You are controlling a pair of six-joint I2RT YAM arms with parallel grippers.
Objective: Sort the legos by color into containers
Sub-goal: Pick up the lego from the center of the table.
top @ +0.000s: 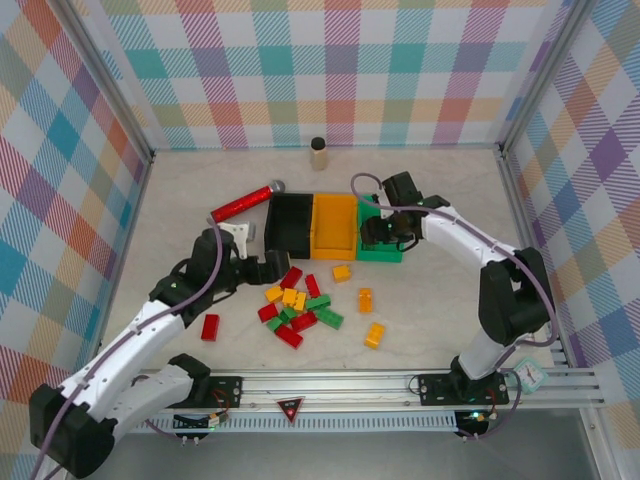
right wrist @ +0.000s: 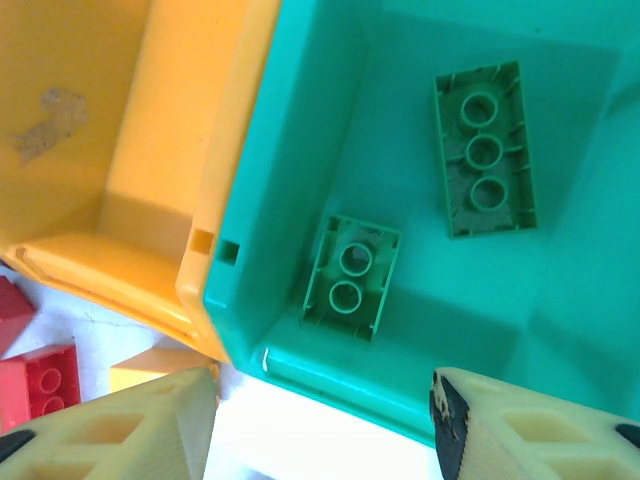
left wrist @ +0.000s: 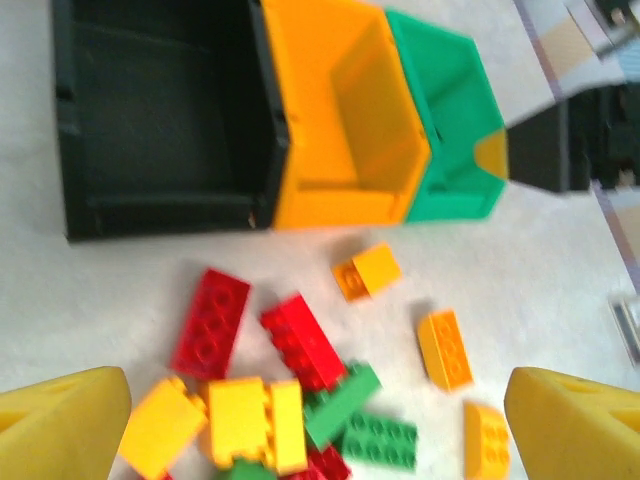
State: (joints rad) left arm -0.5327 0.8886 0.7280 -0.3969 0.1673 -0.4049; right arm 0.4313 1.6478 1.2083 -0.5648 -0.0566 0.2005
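1. Jaws both gape empty: right above the green bin [top: 380,254], two green bricks [right wrist: 485,150] inside.
2. My left jaws sit nearer the loose legos [left wrist: 290,380], just ahead, short of the bin row [left wrist: 340,205].
3. Red brick [left wrist: 210,322] points lengthwise toward the black bin [left wrist: 150,110].

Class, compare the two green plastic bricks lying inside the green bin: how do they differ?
The longer green brick shows three round tubes underneath; the shorter green brick shows two. The longer one lies out on the floor of the green plastic bin; the shorter one sits close to the side wall. Both are green and lie upside down.
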